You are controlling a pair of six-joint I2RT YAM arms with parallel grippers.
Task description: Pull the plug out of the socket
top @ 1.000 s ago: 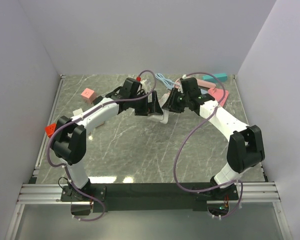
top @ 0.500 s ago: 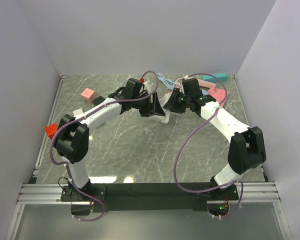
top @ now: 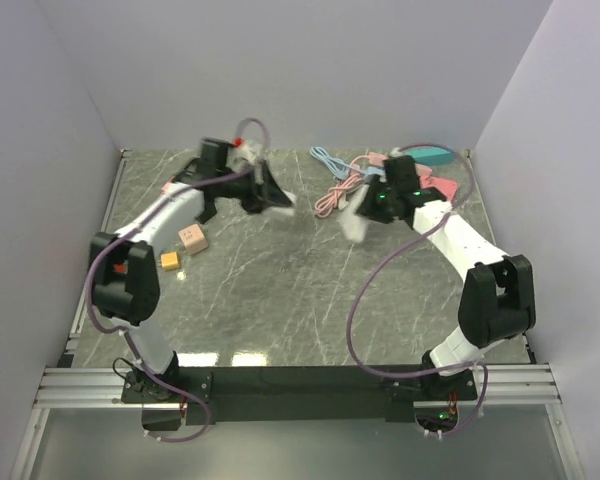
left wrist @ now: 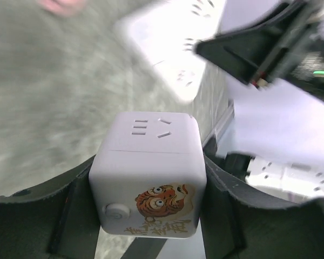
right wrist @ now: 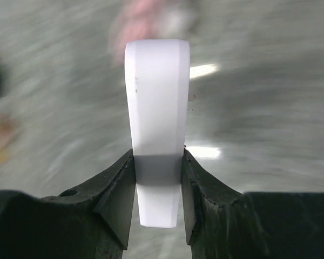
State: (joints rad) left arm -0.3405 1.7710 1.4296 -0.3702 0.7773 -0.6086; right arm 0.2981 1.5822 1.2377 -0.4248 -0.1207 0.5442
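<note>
The plug is a white cube with a tiger sticker, and my left gripper is shut on its two sides. In the top view the plug hangs at the left gripper, left of centre at the back. The socket is a white power strip, held edge-on, with my right gripper shut on it. From above, the socket sits at the right gripper, a clear gap apart from the plug. The left wrist view shows the socket blurred beyond the plug.
Pink and blue cables lie at the back centre. A teal box and a pink box sit at the back right. A pink block and a yellow block lie by the left arm. Walls close three sides.
My left gripper closed on the plug and swung left with it. The right gripper moved right with the socket. Plug and socket, together before, are now apart.
</note>
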